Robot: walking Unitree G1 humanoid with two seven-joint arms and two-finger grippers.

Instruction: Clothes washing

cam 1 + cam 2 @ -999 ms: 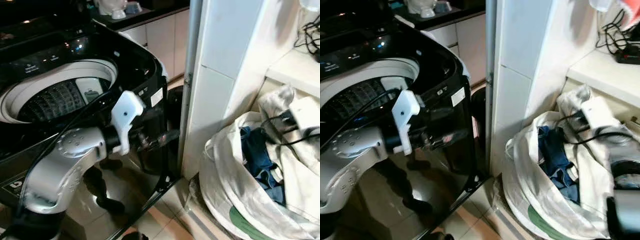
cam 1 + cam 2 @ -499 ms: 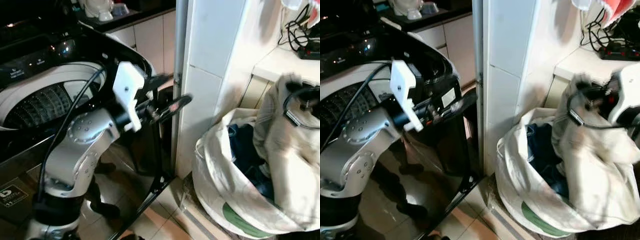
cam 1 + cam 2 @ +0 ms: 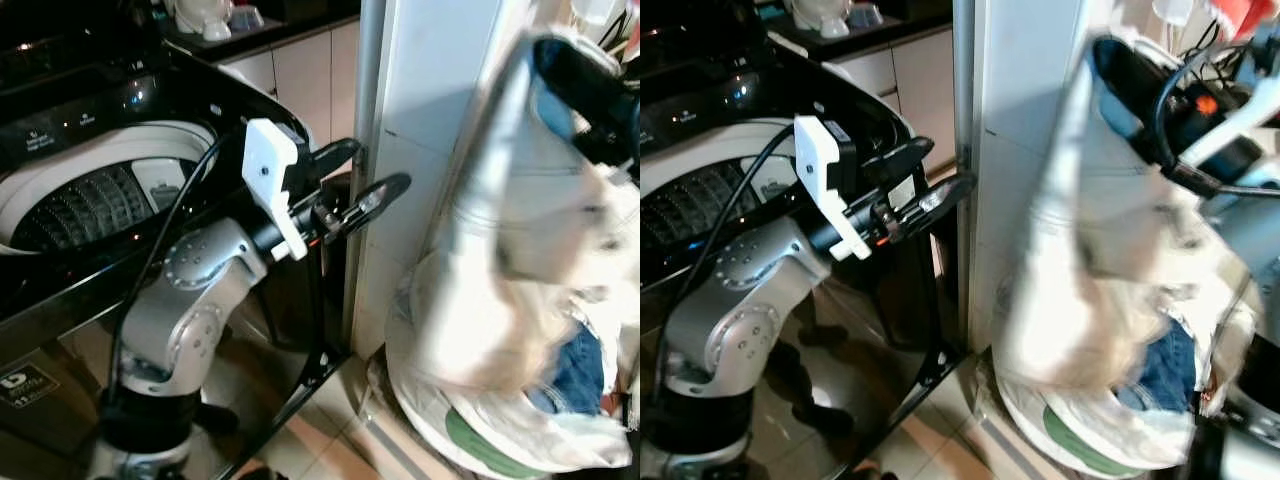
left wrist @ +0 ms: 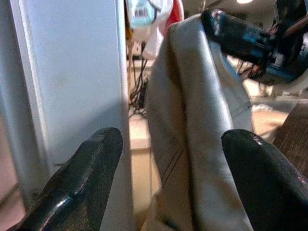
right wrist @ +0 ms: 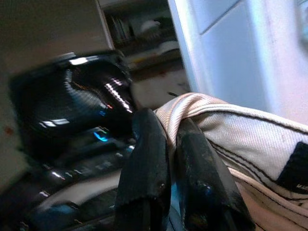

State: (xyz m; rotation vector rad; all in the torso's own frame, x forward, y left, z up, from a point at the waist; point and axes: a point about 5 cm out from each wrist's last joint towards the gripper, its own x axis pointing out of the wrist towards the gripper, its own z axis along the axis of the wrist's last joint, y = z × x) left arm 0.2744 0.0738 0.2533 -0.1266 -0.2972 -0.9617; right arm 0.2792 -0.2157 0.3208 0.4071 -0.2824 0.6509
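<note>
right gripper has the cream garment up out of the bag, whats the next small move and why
Probably swing the right gripper leftward toward the open washer drum. Its fingers are pinched on the cream garment, which hangs lifted above the laundry bag, while the left gripper is open and empty beside the washer.

White tiled pillar (image 3: 430,120); kitchen cabinets (image 3: 310,70) behind.

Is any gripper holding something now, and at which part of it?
The right gripper pinches a cream garment at a folded edge of the cloth; the left gripper is open, holding nothing.
</note>
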